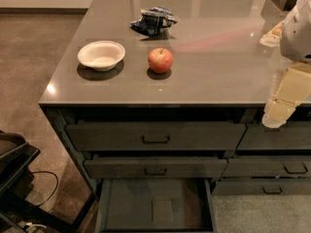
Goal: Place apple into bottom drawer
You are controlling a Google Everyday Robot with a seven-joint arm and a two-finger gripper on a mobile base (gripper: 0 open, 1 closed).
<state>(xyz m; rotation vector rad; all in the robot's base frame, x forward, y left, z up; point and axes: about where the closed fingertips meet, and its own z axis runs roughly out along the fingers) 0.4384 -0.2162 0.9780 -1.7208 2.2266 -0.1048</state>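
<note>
The red apple [160,60] with yellowish patches stands on the grey countertop [218,76], near its front middle. The bottom drawer [126,205] is pulled open below, directly under the apple's side of the counter; its flat dark floor has a paler square patch and holds nothing. My gripper [277,114] hangs at the right of the view, cream-coloured below the white arm, in front of the counter's front edge and well right of the apple. It holds nothing that I can see.
A white bowl [101,55] stands left of the apple. A crumpled blue snack bag [153,19] lies behind them. Two handled drawers [155,137] above the open one are closed. A neighbouring drawer stack [279,168] is at the right. A black frame [14,164] stands on the floor at the left.
</note>
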